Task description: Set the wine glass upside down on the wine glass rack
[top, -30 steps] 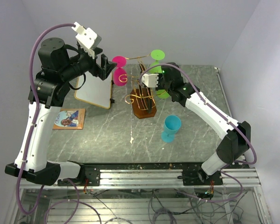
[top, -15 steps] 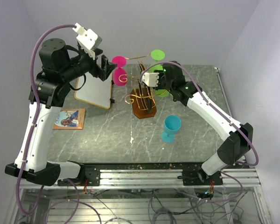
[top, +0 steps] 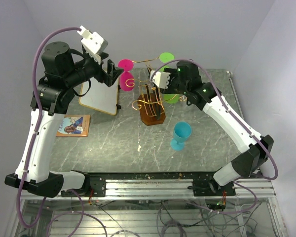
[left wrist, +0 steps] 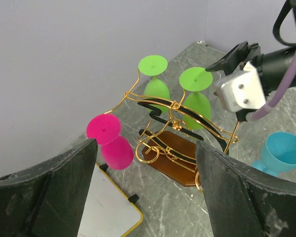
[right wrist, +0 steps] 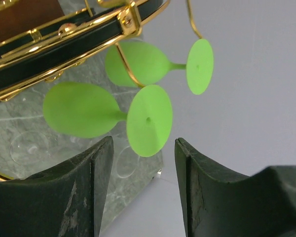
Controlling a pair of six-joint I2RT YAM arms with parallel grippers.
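Note:
The gold wire rack point(top: 149, 101) stands on its dark brown base point(top: 153, 117) at mid table; it also shows in the left wrist view point(left wrist: 175, 111). A pink glass point(top: 127, 74) and two green glasses point(left wrist: 154, 79) point(left wrist: 196, 94) hang upside down on it. A blue wine glass point(top: 180, 136) stands upright on the table, right of the rack. My right gripper point(right wrist: 143, 142) is open and empty, with the near green glass's foot point(right wrist: 149, 120) just ahead of its fingertips. My left gripper point(left wrist: 145, 144) is open and empty, high up at the rack's left.
A white board with a yellow rim point(top: 99, 98) lies left of the rack. A picture card point(top: 73, 125) lies near the left arm. A small white scrap point(top: 139, 147) is on the grey table. Walls close in behind and at the right.
My right gripper has risen and drawn back from the lower green glass, which stays hanging on the rack. The left arm has barely moved.

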